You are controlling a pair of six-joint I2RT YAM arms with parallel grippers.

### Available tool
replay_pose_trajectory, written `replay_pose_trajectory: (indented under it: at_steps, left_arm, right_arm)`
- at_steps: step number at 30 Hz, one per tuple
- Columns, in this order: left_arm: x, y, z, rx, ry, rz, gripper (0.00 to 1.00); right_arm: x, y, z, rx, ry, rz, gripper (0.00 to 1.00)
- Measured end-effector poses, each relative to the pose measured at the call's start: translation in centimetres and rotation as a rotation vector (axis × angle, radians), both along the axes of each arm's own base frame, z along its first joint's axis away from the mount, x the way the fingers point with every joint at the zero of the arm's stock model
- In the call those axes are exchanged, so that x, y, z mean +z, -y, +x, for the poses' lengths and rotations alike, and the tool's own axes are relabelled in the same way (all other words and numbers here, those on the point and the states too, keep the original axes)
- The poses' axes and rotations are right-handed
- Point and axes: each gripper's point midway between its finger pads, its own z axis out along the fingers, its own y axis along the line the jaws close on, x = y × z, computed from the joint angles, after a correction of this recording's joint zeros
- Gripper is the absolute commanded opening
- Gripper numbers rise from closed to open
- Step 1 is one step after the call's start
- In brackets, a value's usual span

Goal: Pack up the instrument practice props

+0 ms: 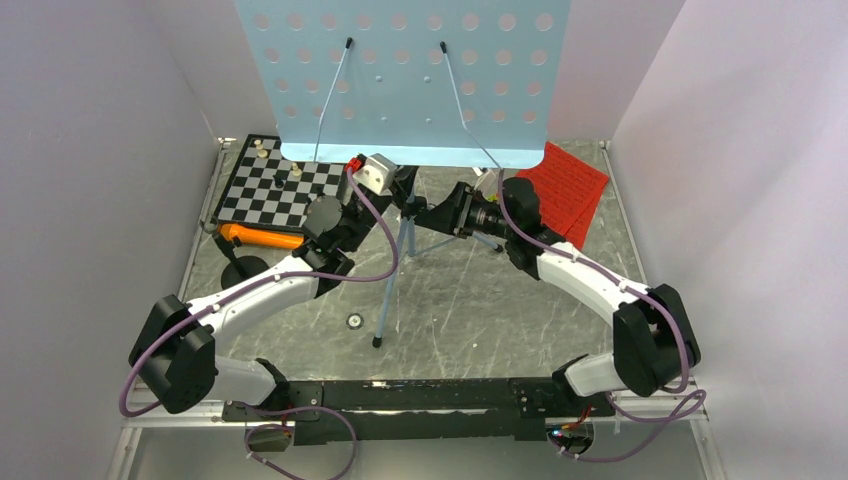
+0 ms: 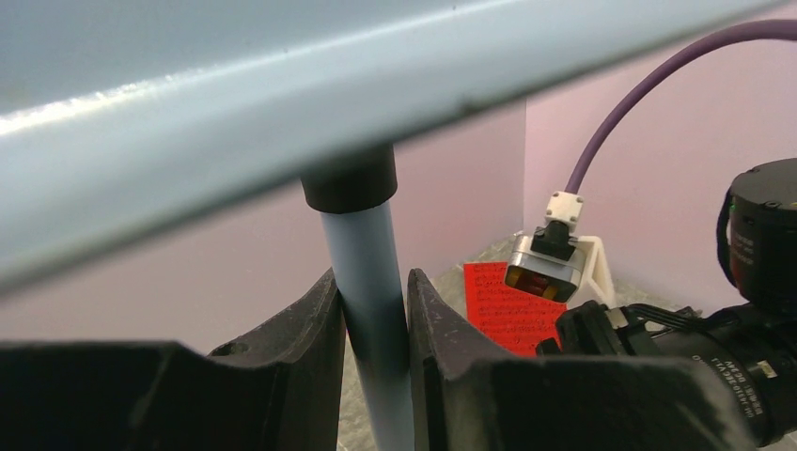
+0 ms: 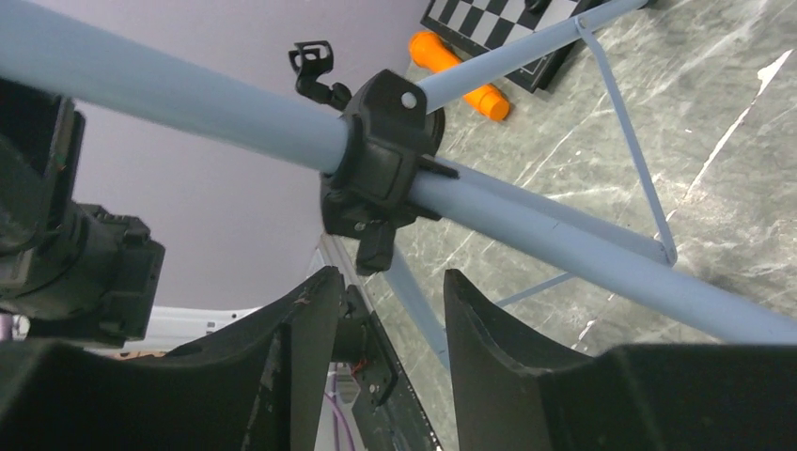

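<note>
1. Light-blue stand [image 1: 405,75] rises mid-desk [image 1: 470,300]. Its perforated tray fills the top of the overhead view, and its tripod legs spread on the marbled surface between the two arms.
2. Only the overhead view gives the layout. The chessboard [image 1: 275,185] is at back left. The orange mic [image 1: 262,237] lies just in front of it, near a black round base [image 1: 243,270]. The red pages [image 1: 568,188] are at back right, one corner hidden by the tray's edge.
3. Only the left wrist view shows the grip. The left gripper [image 2: 374,287] is clamped on the stand's pole, one finger pressed to each side, below the black collar [image 2: 350,178] under the tray.
4. The right wrist view best shows the stand's black hub [image 3: 381,164], where the legs meet the pole. The right gripper [image 3: 390,282] is spread, with nothing between its fingers and the tips just short of that hub. The mic and a corner of the chessboard lie beyond.
5. The pages carry rows of dark print, too small to read in the left wrist view. White lettering on the right arm's black housing [image 2: 752,366] is too blurred to read.
6. Both arms have their elbows out to the sides. Their forearms angle inward and converge on the pole, so the grippers face each other.
</note>
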Motion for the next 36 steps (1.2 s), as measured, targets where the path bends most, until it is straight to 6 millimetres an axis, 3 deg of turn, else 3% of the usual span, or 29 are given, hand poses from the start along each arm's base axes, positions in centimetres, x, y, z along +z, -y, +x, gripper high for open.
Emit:
replay_pose_trajectory:
  at_steps: [10, 13, 16, 24, 27, 36]
  left_arm:
    - [0.0, 0.0, 0.0, 0.001, -0.002, 0.0, 0.0]
    - [0.0, 0.0, 0.0, 0.002, -0.001, 0.001, 0.0]
    - [0.0, 0.0, 0.0, 0.003, -0.001, 0.002, 0.0]
    - [-0.1, -0.1, 0.0, 0.008, -0.005, 0.001, 0.0]
    - [-0.1, 0.0, -0.1, 0.003, -0.006, 0.0, 0.0]
    - [0.0, 1.4, -1.2, -0.05, -0.011, 0.008, 0.0]
  right_arm:
    - [-0.5, -0.5, 1.4, -0.024, -0.016, -0.009, 0.45]
    - [-0.4, -0.5, 1.6, -0.029, -0.014, -0.006, 0.33]
    - [0.2, -0.8, 1.4, -0.015, 0.003, 0.002, 0.0]
    - [0.2, -0.9, 1.5, -0.013, 0.057, -0.025, 0.0]
    - [0.0, -0.7, 1.3, -0.068, 0.183, -0.084, 0.0]
    - [0.0, 0.9, 0.2, -0.287, 0.795, -0.441, 0.0]
